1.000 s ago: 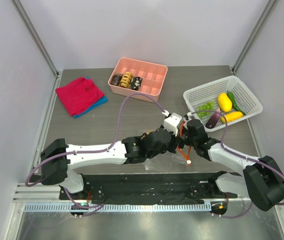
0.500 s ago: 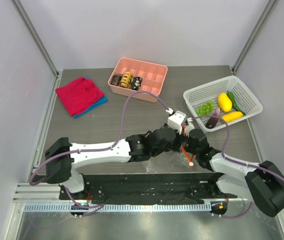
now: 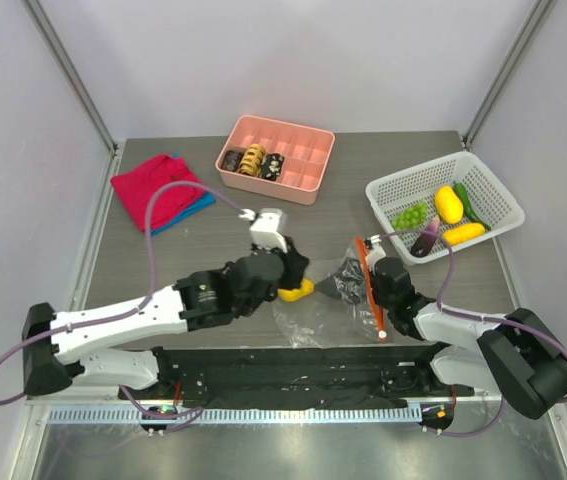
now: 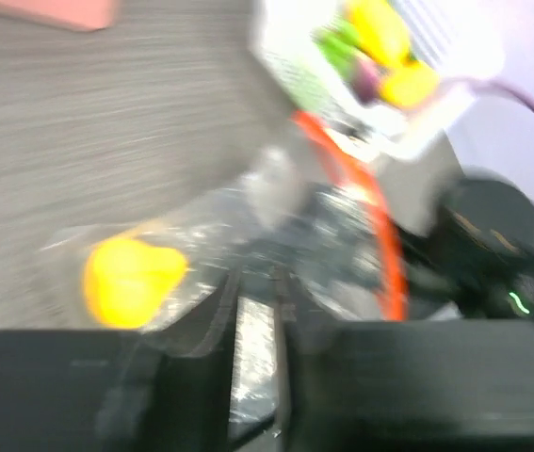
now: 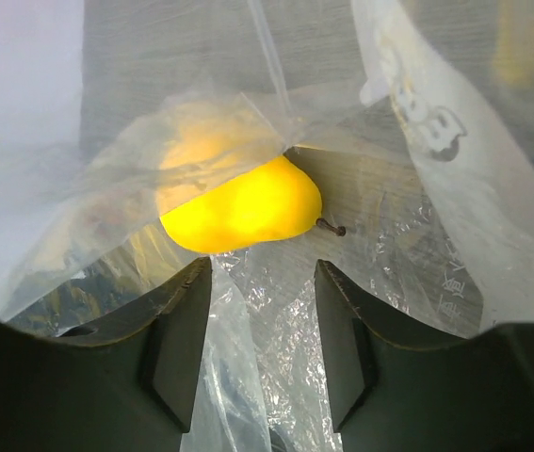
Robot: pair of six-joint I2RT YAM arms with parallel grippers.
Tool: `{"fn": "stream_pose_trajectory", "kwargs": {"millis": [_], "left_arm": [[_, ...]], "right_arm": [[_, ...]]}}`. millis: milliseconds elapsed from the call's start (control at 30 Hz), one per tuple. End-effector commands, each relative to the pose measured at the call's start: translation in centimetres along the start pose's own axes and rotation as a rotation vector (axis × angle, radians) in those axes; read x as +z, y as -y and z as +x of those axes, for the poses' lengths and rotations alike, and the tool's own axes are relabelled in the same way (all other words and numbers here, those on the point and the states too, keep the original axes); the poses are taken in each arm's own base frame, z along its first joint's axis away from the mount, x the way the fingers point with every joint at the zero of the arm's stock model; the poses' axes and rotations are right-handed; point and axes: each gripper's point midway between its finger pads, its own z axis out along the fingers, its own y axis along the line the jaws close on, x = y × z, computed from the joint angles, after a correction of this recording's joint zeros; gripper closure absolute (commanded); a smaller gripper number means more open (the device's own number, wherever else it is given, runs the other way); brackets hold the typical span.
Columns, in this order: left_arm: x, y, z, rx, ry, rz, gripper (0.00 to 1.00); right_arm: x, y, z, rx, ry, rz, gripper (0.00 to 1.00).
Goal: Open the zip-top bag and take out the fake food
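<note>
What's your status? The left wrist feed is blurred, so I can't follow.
Left gripper pinching zip-top bag film. Right gripper astride film, grip unclear. Yellow fake fruit partly under film, partly bare. Nothing seen in the way.

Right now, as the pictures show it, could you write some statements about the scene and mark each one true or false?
1. The white basket holds green grapes. True.
2. The red cloth lies inside the pink tray. False: it lies on the table, left of the tray.
3. A yellow fruit lies partly under the plastic of the zip-top bag. True.
4. The purple eggplant is inside the bag. False: it is in the basket.
</note>
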Motion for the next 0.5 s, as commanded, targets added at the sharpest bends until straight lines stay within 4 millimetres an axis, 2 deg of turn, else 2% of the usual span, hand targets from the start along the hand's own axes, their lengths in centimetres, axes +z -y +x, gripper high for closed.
{"fn": "stream_pose_trajectory", "kwargs": {"millis": [0, 67, 167, 200, 233, 400, 467], "left_arm": [[1.2, -10.4, 2.7, -0.122, -0.072, -0.295, 0.90], [2.1, -12.6, 4.9, -0.136, -0.121, -0.336, 0.97], [3.4, -14.0, 6.1, -0.149, -0.175, -0.375, 0.99], [4.1, -14.8, 7.5, -0.134, -0.220, -0.408, 1.00], [4.6, -15.2, 7.7, -0.142, -0.232, -0.421, 1.00], [7.1, -14.9, 8.9, -0.144, -0.267, -0.408, 1.00], [8.0, -14.8, 10.1, -0.143, -0.300, -0.401, 1.00]], "right_arm": [[0.3, -1.5, -1.3, -0.058, 0.048, -0.057, 0.45], [0.3, -1.5, -1.1, -0.058, 0.045, -0.064, 0.44], [0.4, -1.4, -1.0, -0.055, 0.036, -0.065, 0.42], [0.3, -1.5, -0.9, -0.057, 0.036, -0.069, 0.39], [0.3, -1.7, -0.8, -0.059, 0.031, -0.083, 0.38], [0.5, -1.3, -0.5, -0.065, 0.010, -0.070, 0.30], [0.6, -1.4, -0.4, -0.062, 0.004, -0.075, 0.28]]}}
